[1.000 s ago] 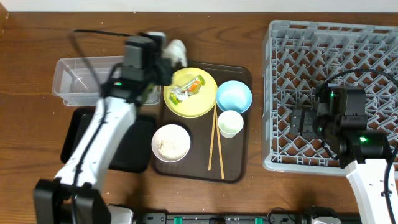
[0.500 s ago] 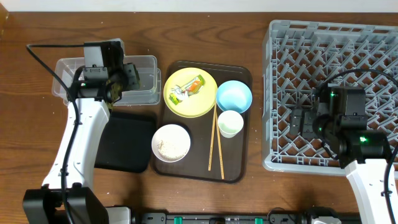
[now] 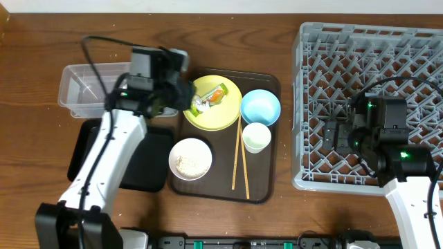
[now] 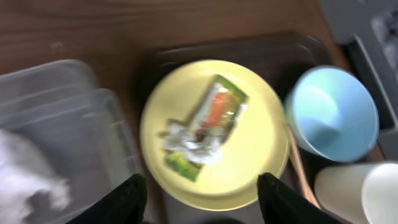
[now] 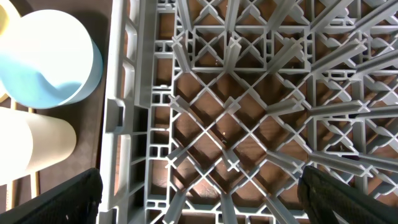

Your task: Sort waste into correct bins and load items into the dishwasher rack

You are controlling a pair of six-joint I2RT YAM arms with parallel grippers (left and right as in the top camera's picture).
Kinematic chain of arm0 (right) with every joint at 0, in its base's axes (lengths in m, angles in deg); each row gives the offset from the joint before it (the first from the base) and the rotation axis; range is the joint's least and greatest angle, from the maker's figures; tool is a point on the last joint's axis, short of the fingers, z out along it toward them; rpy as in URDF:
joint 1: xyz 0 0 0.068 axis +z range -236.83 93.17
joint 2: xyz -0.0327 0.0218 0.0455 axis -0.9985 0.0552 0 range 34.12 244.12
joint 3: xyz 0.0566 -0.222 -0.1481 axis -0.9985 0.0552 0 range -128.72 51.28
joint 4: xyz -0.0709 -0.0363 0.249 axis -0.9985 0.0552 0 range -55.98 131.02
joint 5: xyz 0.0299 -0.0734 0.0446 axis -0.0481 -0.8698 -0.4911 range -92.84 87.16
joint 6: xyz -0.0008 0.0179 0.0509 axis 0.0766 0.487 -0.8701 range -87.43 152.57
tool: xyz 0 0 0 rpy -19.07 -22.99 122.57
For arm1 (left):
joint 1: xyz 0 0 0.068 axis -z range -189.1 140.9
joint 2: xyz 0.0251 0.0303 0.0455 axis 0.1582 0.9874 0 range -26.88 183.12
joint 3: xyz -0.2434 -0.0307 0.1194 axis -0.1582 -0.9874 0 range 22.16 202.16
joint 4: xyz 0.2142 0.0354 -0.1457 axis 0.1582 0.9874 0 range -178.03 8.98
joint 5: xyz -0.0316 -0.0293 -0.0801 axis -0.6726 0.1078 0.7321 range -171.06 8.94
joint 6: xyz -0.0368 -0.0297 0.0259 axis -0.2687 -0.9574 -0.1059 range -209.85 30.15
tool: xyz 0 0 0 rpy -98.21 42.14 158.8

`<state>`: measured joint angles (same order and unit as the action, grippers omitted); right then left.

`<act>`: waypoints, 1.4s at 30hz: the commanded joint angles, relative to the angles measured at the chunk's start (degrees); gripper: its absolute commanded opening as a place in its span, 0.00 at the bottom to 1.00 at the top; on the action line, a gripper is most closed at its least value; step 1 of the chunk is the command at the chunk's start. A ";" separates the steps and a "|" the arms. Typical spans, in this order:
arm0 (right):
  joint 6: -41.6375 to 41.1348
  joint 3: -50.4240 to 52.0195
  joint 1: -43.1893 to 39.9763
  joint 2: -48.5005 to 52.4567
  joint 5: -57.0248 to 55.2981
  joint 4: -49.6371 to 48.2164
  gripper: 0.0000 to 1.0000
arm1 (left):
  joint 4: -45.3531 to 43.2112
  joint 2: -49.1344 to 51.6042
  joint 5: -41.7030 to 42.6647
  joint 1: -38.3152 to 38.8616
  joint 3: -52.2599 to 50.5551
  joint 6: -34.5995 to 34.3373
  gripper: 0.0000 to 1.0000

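Yellow plate unobstructed above, blue bowl just beside, clear tub opposite

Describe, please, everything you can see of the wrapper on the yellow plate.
The wrapper is a small, glossy packet, orange in the middle, green at both ends, with a crumpled whitish part low on its left. It lies flat and slanted near the middle of the yellow plate, touching only the plate.

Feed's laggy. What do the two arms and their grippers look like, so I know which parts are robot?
Both arms have white tubular links with boxy black joint housings. The left arm and right arm each trail a thin black cable that loops above the wrist. Green lights glow on the right arm's housing. The fingers are plain matte black.
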<state>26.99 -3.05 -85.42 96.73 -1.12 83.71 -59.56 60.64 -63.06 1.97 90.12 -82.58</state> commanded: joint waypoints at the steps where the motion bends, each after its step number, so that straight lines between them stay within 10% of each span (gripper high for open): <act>1: 0.28 -1.16 0.50 -0.61 0.26 0.02 0.99 | 0.07 3.65 0.33 2.27 0.50 3.76 0.66; 32: 0.28 -1.16 0.50 -0.61 0.26 0.07 0.99 | -4.13 23.65 -4.81 5.42 0.50 5.11 0.65; 42: 0.31 -1.16 0.50 -0.61 0.24 0.04 0.99 | -4.04 23.58 -4.81 5.40 0.52 5.11 0.20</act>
<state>26.97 -3.05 -85.42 96.73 -1.12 83.73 -63.86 83.46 -67.74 7.26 90.12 -77.60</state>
